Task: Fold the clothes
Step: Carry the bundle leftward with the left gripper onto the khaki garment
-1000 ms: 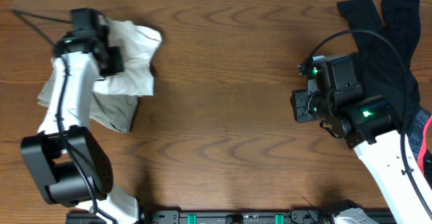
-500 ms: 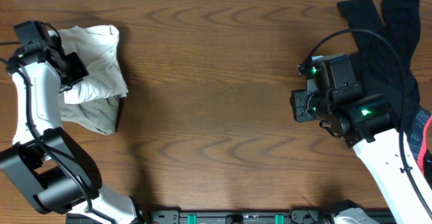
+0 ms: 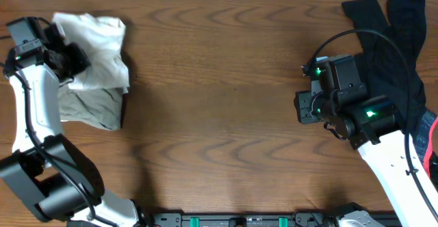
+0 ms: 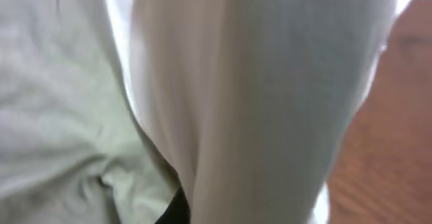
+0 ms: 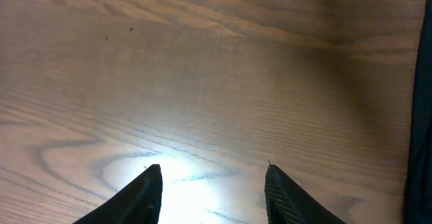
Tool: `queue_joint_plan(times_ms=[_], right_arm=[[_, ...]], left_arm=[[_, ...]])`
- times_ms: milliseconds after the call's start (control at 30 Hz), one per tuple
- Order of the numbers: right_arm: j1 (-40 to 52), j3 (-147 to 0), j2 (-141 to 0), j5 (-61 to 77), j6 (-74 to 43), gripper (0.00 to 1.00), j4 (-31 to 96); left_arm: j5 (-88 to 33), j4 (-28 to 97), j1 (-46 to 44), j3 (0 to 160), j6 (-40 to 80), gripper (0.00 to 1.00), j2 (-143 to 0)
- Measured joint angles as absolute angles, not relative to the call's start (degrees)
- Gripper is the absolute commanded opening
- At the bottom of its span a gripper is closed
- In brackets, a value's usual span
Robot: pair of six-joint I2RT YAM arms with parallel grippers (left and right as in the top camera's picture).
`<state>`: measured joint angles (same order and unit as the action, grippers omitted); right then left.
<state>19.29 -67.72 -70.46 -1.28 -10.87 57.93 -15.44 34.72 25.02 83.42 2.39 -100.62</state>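
A crumpled white T-shirt [image 3: 99, 46] hangs from my left gripper at the far left of the table, over a grey-olive garment [image 3: 92, 107]. My left gripper [image 3: 68, 57] is buried in the white T-shirt's left side and appears shut on it. The left wrist view is filled with white cloth [image 4: 270, 82] and pale grey-olive cloth [image 4: 54, 82], and the fingers are hidden. My right gripper [image 3: 301, 108] is open and empty over bare wood [image 5: 212, 166]. A black garment [image 3: 393, 22] lies at the far right.
The wooden table [image 3: 219, 83] stretches between the two arms. A black cable [image 3: 383, 35] loops over the right arm and the black garment. Something red [image 3: 432, 145] shows at the right edge. A dark rail [image 3: 239, 220] runs along the front edge.
My left gripper dragged the white T-shirt leftward to the table's left edge, then a little toward the back. The shirt now hangs over the grey-olive garment. The right arm has not moved.
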Motion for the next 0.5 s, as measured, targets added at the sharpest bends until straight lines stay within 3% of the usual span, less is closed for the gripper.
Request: queue_joint_plan(times_ms=[500], right_arm=[[19.29, -67.72, -70.46, -1.28, -10.85, 0.49, 58.04]], left_arm=[[-16.58, 32.62, 25.04, 83.5, 1.63, 0.06, -94.76]])
